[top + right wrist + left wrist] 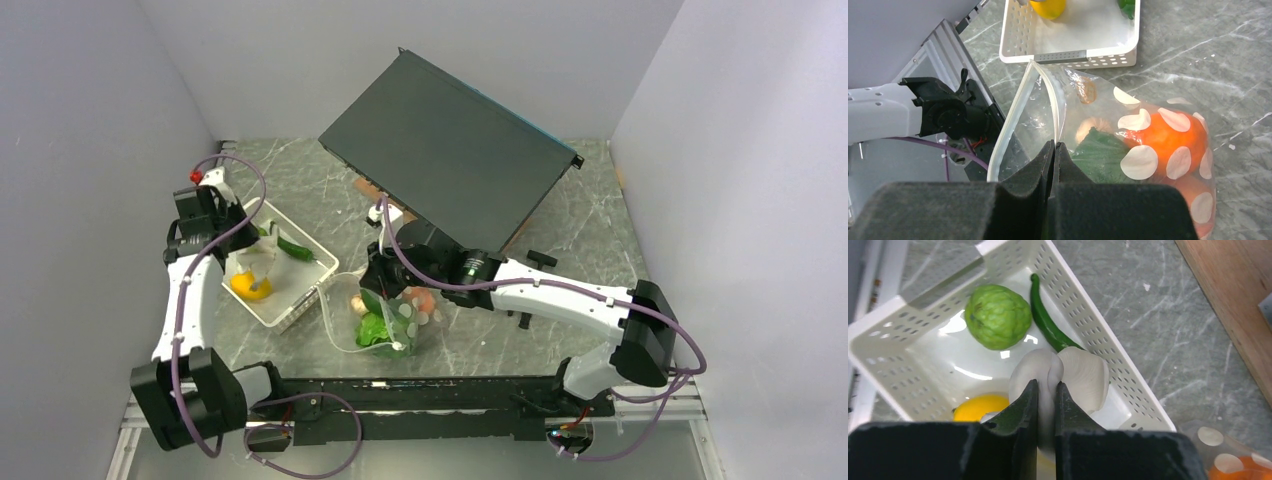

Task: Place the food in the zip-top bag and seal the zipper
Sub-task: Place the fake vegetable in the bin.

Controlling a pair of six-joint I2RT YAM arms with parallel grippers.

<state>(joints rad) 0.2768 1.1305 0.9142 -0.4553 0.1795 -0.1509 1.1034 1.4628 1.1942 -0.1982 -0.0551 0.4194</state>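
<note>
Lab test cell: plain grey walls (100, 110) around marble-look table (600, 240), robot arms (190, 300) bolted at edge.

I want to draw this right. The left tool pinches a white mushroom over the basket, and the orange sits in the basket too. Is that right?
No. The orange sits inside the dotted bag, not the basket, as the right wrist view shows. The left tool does pinch the white mushroom over the basket.

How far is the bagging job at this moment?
Done: orange and lettuce lie inside the zip-top bag. In hand: the right gripper pinches the bag's rim, and the left gripper pinches a white mushroom at the basket. Left: lemon, green fruit and green chili pepper wait there; the zipper is unsealed.
</note>
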